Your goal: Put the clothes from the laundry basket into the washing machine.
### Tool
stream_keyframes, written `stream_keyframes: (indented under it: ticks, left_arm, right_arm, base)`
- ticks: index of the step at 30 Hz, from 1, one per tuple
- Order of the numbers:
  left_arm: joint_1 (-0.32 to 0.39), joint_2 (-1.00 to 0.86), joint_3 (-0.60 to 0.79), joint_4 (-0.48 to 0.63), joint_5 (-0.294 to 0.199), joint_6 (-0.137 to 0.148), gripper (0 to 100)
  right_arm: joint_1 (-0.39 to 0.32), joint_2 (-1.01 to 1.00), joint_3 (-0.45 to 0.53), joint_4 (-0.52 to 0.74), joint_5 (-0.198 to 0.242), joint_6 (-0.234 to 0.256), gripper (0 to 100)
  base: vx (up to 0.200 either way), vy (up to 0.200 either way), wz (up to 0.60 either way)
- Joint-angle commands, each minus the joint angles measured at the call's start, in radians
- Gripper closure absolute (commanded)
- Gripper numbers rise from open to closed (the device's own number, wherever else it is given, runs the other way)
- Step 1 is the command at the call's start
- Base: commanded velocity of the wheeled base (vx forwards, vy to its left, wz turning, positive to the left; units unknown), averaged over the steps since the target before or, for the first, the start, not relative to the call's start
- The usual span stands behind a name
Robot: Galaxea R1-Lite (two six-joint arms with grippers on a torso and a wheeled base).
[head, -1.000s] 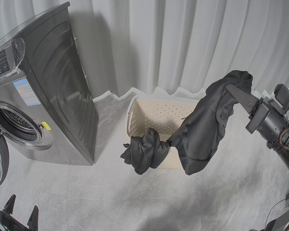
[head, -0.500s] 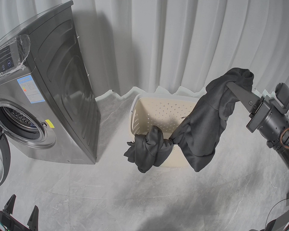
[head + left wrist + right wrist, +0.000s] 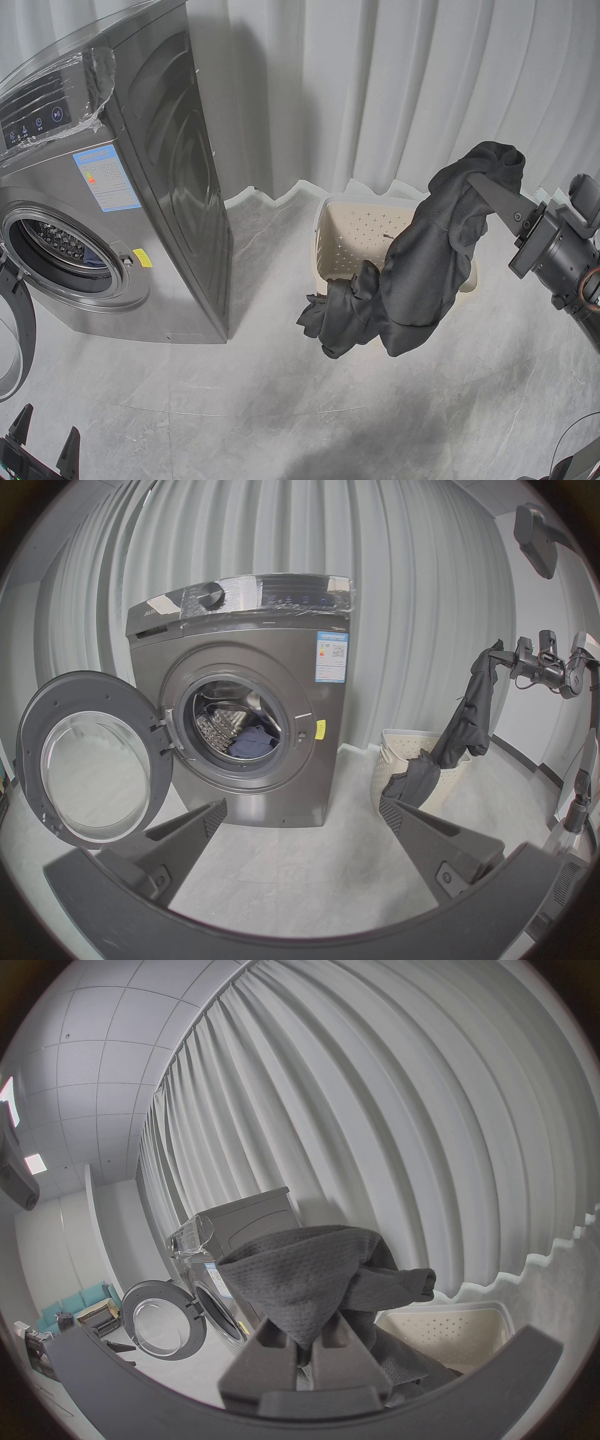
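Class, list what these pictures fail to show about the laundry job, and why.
Head view: floor of the laundry basket, hidden behind the dark garment held by the right gripper; remaining clothes unknowable.
Left wrist view: the drum, partly covered by blue clothing.
Head view: washer door, cut off by the left edge.

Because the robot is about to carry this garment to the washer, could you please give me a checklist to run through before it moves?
1. The right hand is shut on the dark garment: ok.
2. The washing machine door is swung open: ok.
3. The drum has room, with one blue item inside: ok.
4. The garment's lower end is free of the laundry basket: cannot tell; it hangs at the front rim.
5. The left hand is open, empty and low: ok.
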Motion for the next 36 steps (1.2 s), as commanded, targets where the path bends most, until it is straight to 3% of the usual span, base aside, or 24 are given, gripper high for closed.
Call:
stream_keyframes:
  ticks: [1, 20, 26, 36]
  left_arm:
    - [0.000, -0.017, 0.016, 0.001, 0.000, 0.000, 0]
    - [0.000, -0.017, 0.016, 0.001, 0.000, 0.000, 0]
    - [0.000, -0.017, 0.016, 0.001, 0.000, 0.000, 0]
    - [0.000, -0.017, 0.016, 0.001, 0.000, 0.000, 0]
  right_arm:
    - [0.001, 0.011, 0.003, 0.000, 0.000, 0.002, 100]
    - [0.001, 0.026, -0.007, -0.009, -0.002, 0.011, 100]
    - [0.001, 0.029, -0.012, -0.023, -0.002, 0.009, 100]
    - [0.001, 0.032, -0.012, -0.023, 0.000, 0.011, 100]
  base:
    - [0.000, 0.200, 0.00]
    - [0.000, 0.200, 0.00]
    - [0.000, 0.000, 0.00]
    - [-0.200, 0.000, 0.00]
